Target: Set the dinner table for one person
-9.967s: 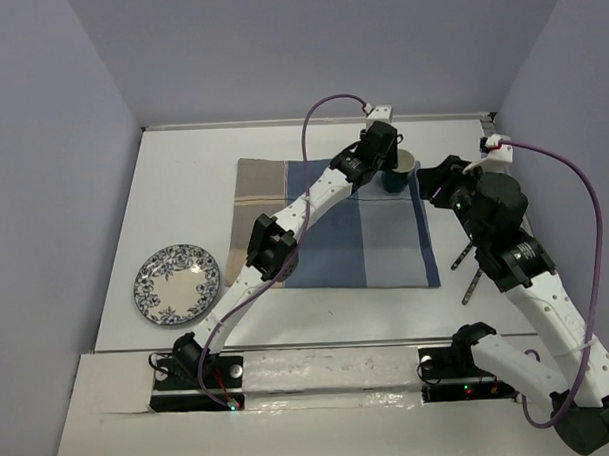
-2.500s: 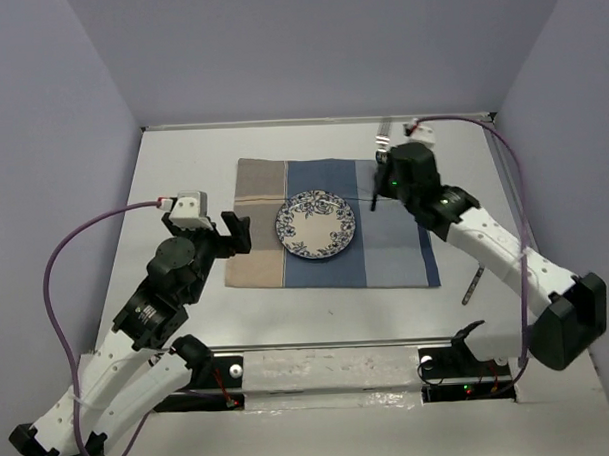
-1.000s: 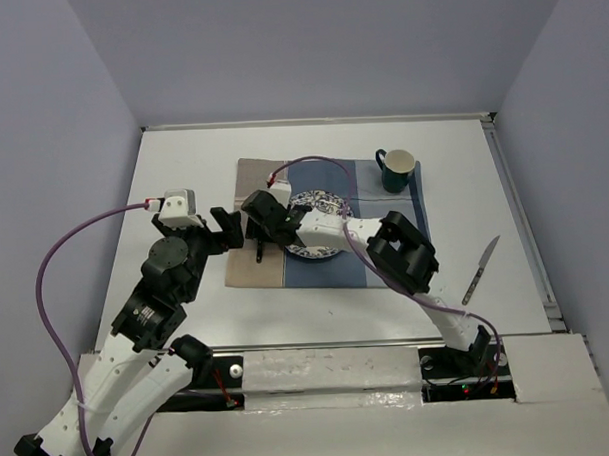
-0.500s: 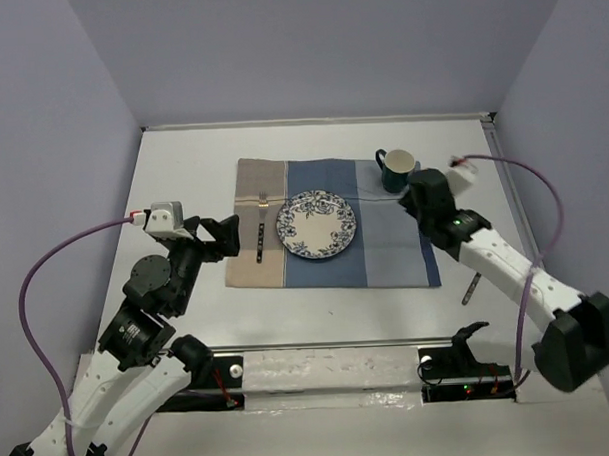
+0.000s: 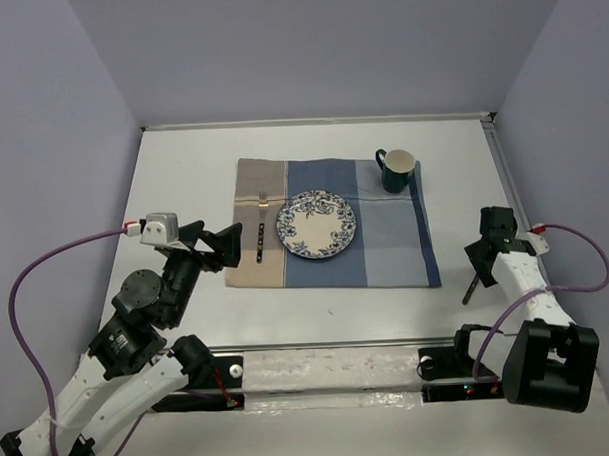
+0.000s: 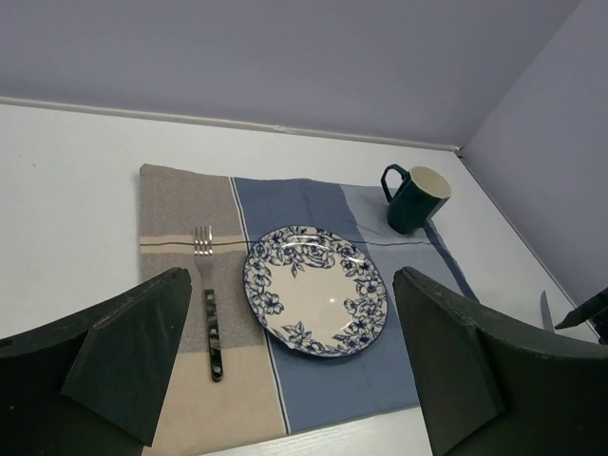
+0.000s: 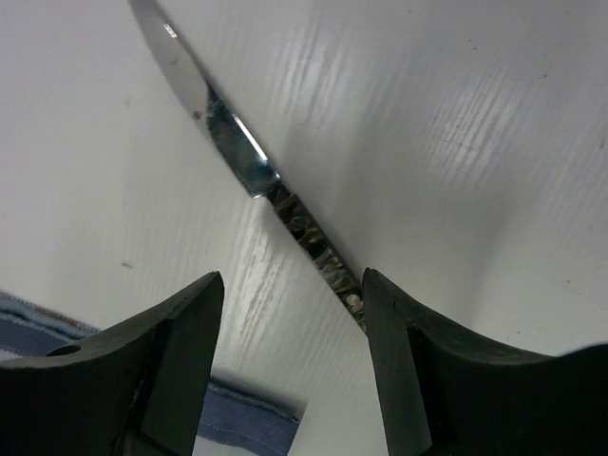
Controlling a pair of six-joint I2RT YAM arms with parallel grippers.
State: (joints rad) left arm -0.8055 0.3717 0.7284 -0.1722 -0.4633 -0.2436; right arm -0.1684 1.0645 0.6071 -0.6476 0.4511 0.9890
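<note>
The table (image 5: 182,172) bears the knife (image 7: 233,142) right of the placemat (image 5: 391,255), slanting under the spread right jaws, handle nearest; left jaws, also spread, hang far left.

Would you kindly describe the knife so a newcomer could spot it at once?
Start at the blue-and-tan plaid placemat in the middle of the white dinner table. On bare tabletop past the mat's right edge lies the knife, with the right gripper open over its handle. It is the only cutlery off the cloth; the fork lies on it.
</note>
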